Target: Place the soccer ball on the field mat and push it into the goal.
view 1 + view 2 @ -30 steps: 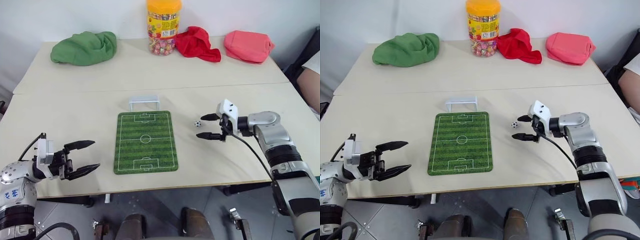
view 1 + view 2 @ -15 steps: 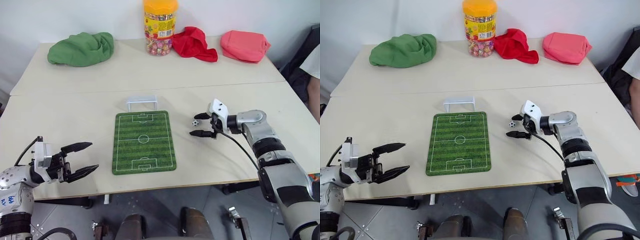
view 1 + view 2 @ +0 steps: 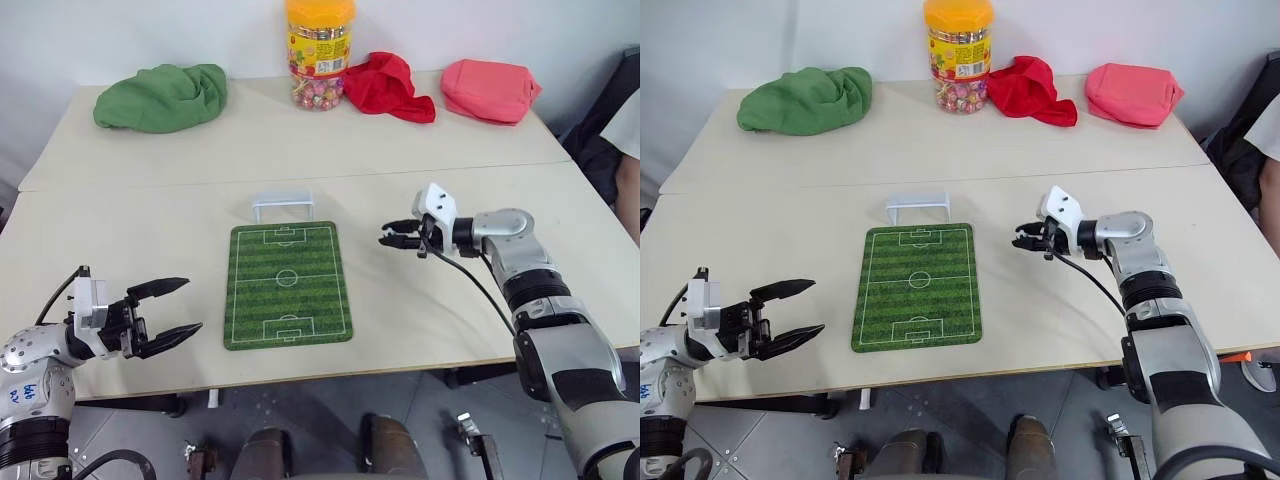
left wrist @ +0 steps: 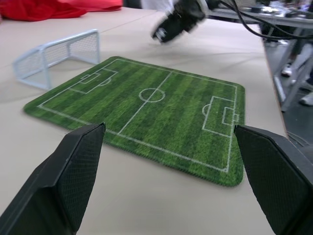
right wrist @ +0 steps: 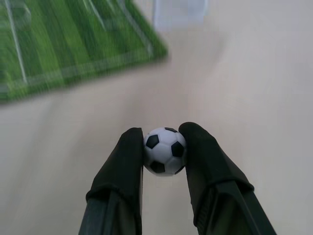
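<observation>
Head views, right gripper (image 3: 392, 237): above the table (image 3: 150, 200) just off the right long edge of the field mat (image 3: 288, 284), level with its far half; the black fingers are drawn close together on something too small to make out here.
Head views, mat and goal (image 3: 283, 205): the mat lies mid-table toward the near edge, its long axis running near edge to far edge; the goal stands just beyond the mat's far short edge, mouth facing the mat.
Head views, left gripper (image 3: 168, 312): near the table's near-left corner, well apart from the mat's left edge; jaws wide, holding nothing.
Left wrist view: both fingers stand wide on either side of the mat, with the goal at its far end.
Right wrist view: the soccer ball (image 5: 165, 151) is pinched between the two fingertips (image 5: 131, 147), clear of the table; the mat's corner and the goal lie ahead of the jaws.
Key relation: the mat lies to the left of the held ball; the right arm is far nearer; I judge a short carry leftward over the mat's edge comes before any push along the long axis toward the goal.
</observation>
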Robot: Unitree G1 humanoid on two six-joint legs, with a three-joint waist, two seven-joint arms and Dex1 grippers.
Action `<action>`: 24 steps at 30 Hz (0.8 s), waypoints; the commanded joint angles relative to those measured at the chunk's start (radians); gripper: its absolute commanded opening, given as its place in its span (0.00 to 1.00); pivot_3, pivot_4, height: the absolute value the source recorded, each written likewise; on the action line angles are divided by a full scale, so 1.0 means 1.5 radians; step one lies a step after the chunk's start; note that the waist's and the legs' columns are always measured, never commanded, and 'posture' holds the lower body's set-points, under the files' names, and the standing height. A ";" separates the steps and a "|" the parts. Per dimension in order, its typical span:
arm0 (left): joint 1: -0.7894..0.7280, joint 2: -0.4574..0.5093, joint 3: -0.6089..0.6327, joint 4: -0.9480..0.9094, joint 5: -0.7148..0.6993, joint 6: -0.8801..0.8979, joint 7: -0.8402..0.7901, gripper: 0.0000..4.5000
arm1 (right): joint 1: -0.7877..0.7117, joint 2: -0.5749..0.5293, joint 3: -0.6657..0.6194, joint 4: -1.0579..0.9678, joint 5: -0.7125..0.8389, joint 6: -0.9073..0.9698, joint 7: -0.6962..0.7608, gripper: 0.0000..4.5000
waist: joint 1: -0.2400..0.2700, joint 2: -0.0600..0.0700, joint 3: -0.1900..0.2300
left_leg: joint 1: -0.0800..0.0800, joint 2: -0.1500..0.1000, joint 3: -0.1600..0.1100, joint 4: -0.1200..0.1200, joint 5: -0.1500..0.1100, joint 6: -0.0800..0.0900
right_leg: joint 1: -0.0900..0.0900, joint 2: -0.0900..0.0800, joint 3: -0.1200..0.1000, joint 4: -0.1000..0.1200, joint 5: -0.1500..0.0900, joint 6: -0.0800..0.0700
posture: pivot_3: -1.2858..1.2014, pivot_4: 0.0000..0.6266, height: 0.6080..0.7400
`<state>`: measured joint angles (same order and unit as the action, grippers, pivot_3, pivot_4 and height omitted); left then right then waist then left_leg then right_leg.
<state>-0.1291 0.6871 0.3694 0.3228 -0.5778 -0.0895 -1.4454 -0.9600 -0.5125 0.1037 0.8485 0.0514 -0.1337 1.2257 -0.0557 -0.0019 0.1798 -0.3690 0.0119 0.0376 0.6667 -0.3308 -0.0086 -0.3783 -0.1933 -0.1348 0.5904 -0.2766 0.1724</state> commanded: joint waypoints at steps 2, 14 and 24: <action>-0.007 0.010 -0.006 0.006 -0.007 -0.014 -0.044 1.00 | 0.094 -0.010 0.053 -0.371 0.041 0.230 0.030 0.19 | 0.003 0.000 0.000 | 0.000 0.000 0.000 0.000 0.000 0.000 | 0.000 0.000 0.000 0.000 0.000 0.000 | 0.52 0.24 1.00; 0.040 0.048 -0.005 0.057 0.003 -0.062 -0.091 1.00 | 0.148 0.088 0.241 -0.689 0.037 0.486 -0.061 0.19 | 0.013 0.000 0.000 | 0.000 0.001 0.001 0.000 -0.001 -0.001 | -0.002 0.001 0.001 0.001 0.000 0.000 | 0.52 0.24 1.00; 0.139 0.047 -0.003 0.011 -0.017 -0.088 -0.080 1.00 | 0.149 0.106 0.340 -0.632 -0.020 0.448 -0.082 0.19 | 0.017 -0.001 -0.001 | -0.003 0.002 0.005 0.000 -0.001 -0.001 | -0.008 0.001 0.001 0.003 0.000 -0.001 | 0.52 0.24 1.00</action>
<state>0.0625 0.7519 0.3431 0.3793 -0.5800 -0.2099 -1.5012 -0.7292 -0.3572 0.6079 -0.0884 0.0276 0.5639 1.1017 -0.0307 -0.0040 0.1786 -0.3736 0.0147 0.0454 0.6669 -0.3321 -0.0102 -0.3904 -0.1914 -0.1324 0.5950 -0.2758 0.1701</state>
